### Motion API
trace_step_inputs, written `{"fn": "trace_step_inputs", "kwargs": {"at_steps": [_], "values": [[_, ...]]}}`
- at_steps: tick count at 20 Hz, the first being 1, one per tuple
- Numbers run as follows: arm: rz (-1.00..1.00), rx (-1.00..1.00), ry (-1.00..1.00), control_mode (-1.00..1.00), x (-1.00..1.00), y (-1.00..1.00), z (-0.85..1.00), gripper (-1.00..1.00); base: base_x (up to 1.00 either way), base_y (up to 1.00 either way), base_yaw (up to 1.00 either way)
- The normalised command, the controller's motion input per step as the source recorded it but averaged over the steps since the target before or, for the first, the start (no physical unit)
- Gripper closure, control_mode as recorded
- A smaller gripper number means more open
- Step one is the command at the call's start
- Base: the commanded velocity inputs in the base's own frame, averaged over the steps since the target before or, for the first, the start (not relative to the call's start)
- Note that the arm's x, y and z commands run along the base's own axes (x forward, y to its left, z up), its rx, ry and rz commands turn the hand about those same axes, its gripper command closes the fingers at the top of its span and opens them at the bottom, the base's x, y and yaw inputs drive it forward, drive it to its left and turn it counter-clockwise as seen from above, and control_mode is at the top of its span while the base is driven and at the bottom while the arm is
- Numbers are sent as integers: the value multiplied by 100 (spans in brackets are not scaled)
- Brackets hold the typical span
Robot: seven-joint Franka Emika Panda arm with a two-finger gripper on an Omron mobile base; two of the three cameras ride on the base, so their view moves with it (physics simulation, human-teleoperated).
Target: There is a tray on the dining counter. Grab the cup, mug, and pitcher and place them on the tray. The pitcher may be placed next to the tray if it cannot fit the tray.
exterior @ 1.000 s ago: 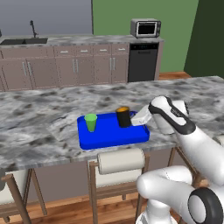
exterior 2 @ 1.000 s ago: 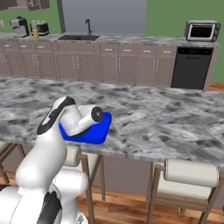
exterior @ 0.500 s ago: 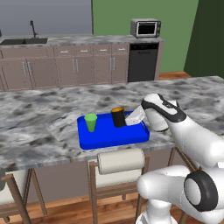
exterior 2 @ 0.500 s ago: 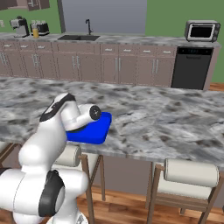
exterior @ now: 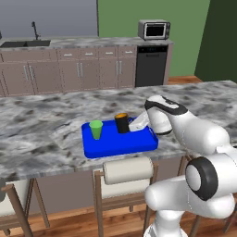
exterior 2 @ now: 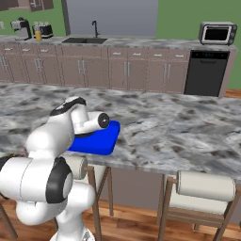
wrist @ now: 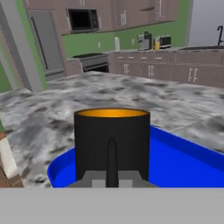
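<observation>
mug carried in over the tray, green cup already there

over the last second the arm has swung left across the dining counter (exterior: 41, 134), bringing the black mug (exterior: 122, 123) from the tray's right edge to a spot over the back of the blue tray (exterior: 115, 144), near its middle. the gripper (exterior: 131, 125) is closed tight on the mug's handle (wrist: 111, 159); in the hand view the handle sits between the fingers and the mug's orange rim stands upright with blue tray floor behind and below it. whether the mug's base is touching the tray yet cannot be told. the green cup (exterior: 96, 129) stands upright on the tray's left part, apart from the mug. judging by this, the mug step is nearly done: it wants setting down and letting go, and the pitcher is left to fetch.
</observation>
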Motion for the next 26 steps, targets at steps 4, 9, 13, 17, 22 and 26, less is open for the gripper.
{"fn": "trace_step_inputs", "kwargs": {"at_steps": [4,9,13,17,22,26], "values": [[0,0,0,-100,30,0,-21,100,0,0,0],[1,0,0,-100,21,0,-31,100,0,0,0],[1,0,0,-100,12,0,-30,100,0,0,0],[1,0,0,-100,13,0,-31,100,0,0,0],[0,0,0,-100,13,1,-25,100,0,0,0],[0,0,0,-100,11,9,-8,100,0,0,0]]}}
